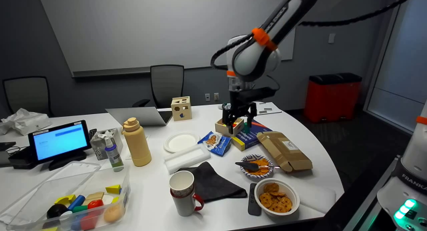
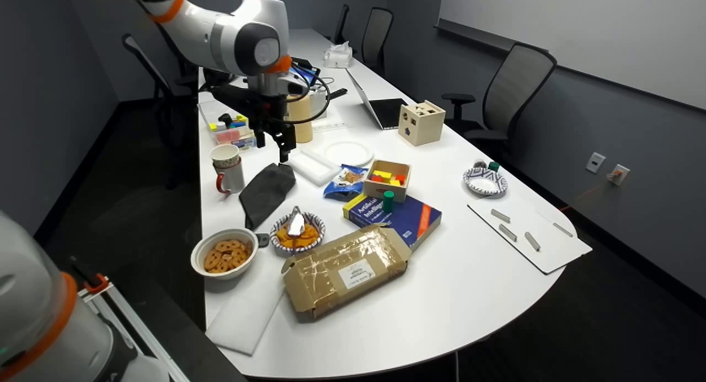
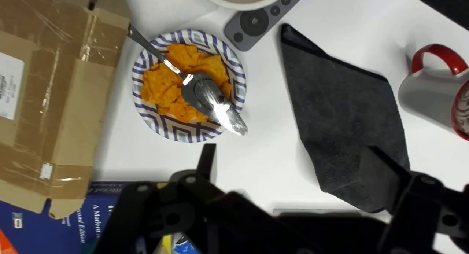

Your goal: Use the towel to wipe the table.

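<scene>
The towel (image 1: 213,183) is a dark grey, creased cloth lying on the white table (image 1: 150,194), beside the stacked mug and cup. It also shows in an exterior view (image 2: 267,192) and in the wrist view (image 3: 340,103). My gripper (image 1: 240,125) is open and empty, raised above the table. In the wrist view its fingertips (image 3: 291,148) are wide apart; one overlaps the towel's near end, the other overlaps bare table near the chip bowl. In an exterior view the gripper (image 2: 271,150) appears above the towel's far end. It does not visibly touch the towel.
A mug with a cup in it (image 1: 185,197) stands close beside the towel. A chip bowl with a spoon (image 3: 188,85), a remote (image 3: 253,23), a cookie bowl (image 2: 226,253), a cardboard box (image 2: 347,272), a white foam piece (image 1: 186,157) and a blue snack bag (image 1: 215,143) surround it.
</scene>
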Robot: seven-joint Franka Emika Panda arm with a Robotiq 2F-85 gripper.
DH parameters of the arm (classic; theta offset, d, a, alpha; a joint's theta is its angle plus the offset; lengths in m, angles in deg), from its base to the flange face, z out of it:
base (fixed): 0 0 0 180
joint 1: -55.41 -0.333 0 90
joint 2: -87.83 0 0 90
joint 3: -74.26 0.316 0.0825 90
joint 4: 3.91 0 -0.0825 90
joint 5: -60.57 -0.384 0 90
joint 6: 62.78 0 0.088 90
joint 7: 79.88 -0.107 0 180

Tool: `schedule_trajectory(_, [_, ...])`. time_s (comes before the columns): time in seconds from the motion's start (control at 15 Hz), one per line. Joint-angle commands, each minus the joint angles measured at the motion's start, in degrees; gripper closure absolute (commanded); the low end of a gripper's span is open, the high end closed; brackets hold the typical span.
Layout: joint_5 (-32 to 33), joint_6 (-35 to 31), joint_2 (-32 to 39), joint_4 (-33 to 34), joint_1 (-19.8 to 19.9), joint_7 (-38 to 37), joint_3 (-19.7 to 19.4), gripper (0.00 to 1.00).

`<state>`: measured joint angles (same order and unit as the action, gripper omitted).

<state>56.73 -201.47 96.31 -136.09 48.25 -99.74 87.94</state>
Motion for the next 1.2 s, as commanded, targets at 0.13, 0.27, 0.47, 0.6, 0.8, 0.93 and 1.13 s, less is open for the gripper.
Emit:
schedule_trajectory(0.13, [0.54, 1.06, 16.52, 16.39, -4.58, 0.02, -2.90, 0.00])
schedule_trajectory(0.27, [0.01, 1.58, 20.19, 20.43, -5.81, 0.29, -3.16, 0.00])
schedule_trajectory(0.47, [-0.16, 2.34, 24.54, 25.44, -7.52, 0.48, -3.39, 0.00])
schedule_trajectory(0.6, [-0.37, 2.99, 27.32, 28.35, -8.33, 0.72, -3.41, 0.00])
schedule_trajectory(0.8, [-0.19, 5.23, 31.59, 32.24, -9.47, 1.16, -3.61, 0.00])
schedule_trajectory(0.93, [-0.29, 6.50, 34.07, 34.22, -10.13, 1.17, -3.71, 0.00])
schedule_trajectory(1.13, [-0.80, 7.09, 37.89, 36.81, -10.72, 0.98, -3.66, 0.00])
